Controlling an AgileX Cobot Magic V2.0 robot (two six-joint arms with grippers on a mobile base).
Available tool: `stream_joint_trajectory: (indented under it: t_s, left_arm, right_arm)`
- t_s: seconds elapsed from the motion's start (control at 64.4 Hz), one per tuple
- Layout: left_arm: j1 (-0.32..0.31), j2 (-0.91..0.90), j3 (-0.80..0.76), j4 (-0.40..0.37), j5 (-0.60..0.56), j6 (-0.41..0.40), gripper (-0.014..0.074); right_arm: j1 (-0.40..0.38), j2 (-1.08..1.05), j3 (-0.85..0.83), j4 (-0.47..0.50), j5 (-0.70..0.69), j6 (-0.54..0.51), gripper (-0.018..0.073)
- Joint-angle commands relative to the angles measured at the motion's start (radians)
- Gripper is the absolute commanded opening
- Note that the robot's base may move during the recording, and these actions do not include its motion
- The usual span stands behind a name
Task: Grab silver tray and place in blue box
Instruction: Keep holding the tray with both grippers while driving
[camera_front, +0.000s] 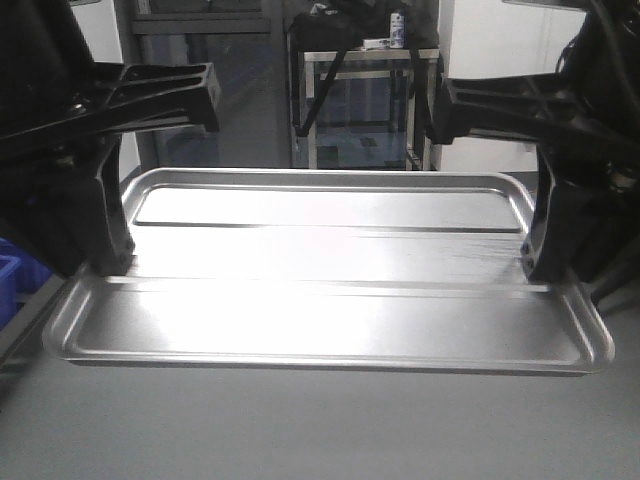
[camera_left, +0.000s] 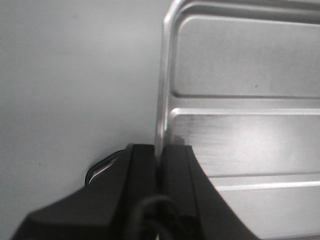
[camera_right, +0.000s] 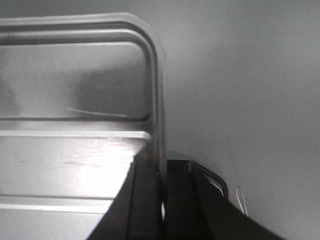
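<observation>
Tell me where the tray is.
In the front view, the tray spans the centre over the grey table, its short rims clamped by the left gripper and right gripper.

One shiny rectangular metal tray (camera_front: 330, 300) spans two black grippers, left gripper (camera_left: 160, 150) and right gripper (camera_right: 161, 165). One blue plastic box (camera_front: 15, 280) shows beyond the left.

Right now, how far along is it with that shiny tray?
Gripping looks done: the left gripper and right gripper are each shut on a short rim of the silver tray. Whether it is lifted is unclear. Remaining: carrying it into the blue box, barely showing at the left edge.
</observation>
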Motion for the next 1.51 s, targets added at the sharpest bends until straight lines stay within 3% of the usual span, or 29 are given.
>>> stream_joint_trajectory:
  t_s: [0.0,1.49]
  left_arm:
    - [0.004,-0.031,-0.022,0.03,-0.006,-0.01,-0.0104]
    - [0.004,-0.031,-0.022,0.023,-0.006,-0.01,-0.0104]
  right_arm:
    - [-0.002,-0.032,-0.024,-0.04,-0.009,-0.001,0.0059]
    - [-0.002,-0.032,-0.024,-0.04,-0.007,-0.001,0.0059]
